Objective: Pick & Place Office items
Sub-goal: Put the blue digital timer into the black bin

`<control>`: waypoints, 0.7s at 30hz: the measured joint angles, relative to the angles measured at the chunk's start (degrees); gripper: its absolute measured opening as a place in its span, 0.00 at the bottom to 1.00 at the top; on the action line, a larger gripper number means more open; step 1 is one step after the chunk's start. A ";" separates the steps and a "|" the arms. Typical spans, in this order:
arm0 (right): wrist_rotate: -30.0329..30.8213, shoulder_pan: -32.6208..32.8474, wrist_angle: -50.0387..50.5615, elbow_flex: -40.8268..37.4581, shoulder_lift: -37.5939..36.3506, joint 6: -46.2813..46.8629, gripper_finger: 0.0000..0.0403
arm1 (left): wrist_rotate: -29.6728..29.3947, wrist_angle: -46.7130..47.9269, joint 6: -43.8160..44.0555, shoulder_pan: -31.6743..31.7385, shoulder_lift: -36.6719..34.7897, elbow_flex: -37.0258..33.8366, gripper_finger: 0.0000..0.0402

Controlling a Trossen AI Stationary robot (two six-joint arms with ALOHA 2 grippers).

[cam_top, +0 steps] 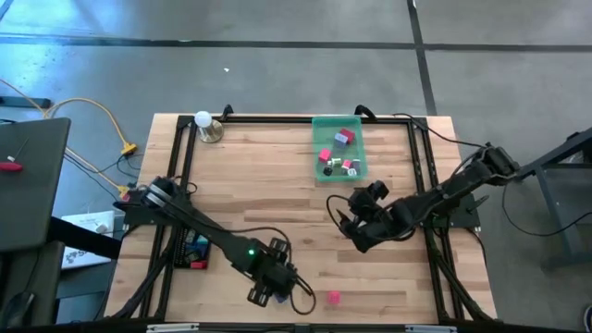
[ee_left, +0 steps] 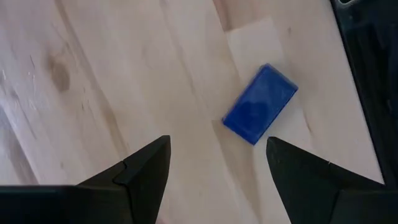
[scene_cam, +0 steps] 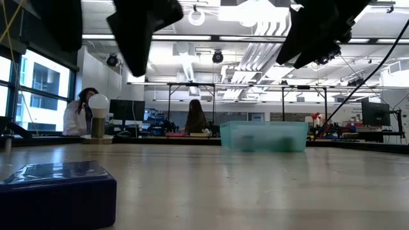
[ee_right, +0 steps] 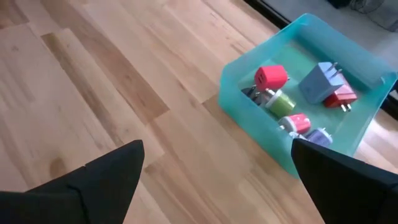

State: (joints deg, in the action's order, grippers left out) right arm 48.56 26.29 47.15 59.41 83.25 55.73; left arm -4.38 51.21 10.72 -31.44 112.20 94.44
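Blue block (ee_left: 260, 103) lies flat on the table (ee_left: 93, 74), just ahead of the left end effector (ee_left: 217, 168), fingers spread, empty. Best to square across its narrow sides, then descend. Right end effector (ee_right: 217, 180), open and empty, hovers near the green tray (ee_right: 249, 81).

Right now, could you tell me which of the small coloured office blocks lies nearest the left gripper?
The blue rectangular block, lying flat on the wood just ahead of the open left gripper; the pink block sits farther off, and the others are in the teal tray and the black bin.
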 joint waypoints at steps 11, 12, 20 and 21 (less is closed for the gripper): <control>0.39 1.91 -0.22 -0.01 0.02 1.55 0.99 | 0.40 0.90 -0.59 -3.23 5.22 7.01 0.64; 0.40 2.08 -0.32 0.00 0.02 1.74 0.99 | 0.25 0.86 -1.14 -3.45 5.76 7.00 0.64; 2.36 4.98 -1.12 0.00 0.34 5.53 0.99 | 0.09 -0.09 -5.70 -3.22 10.09 7.03 0.64; 2.93 5.50 -1.11 0.00 0.45 5.84 0.99 | 0.21 -0.10 -6.35 -3.19 10.56 7.04 0.64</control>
State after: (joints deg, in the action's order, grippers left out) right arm 51.49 31.79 46.04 59.42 83.69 61.58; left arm -4.17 51.11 4.37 -34.63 122.76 101.47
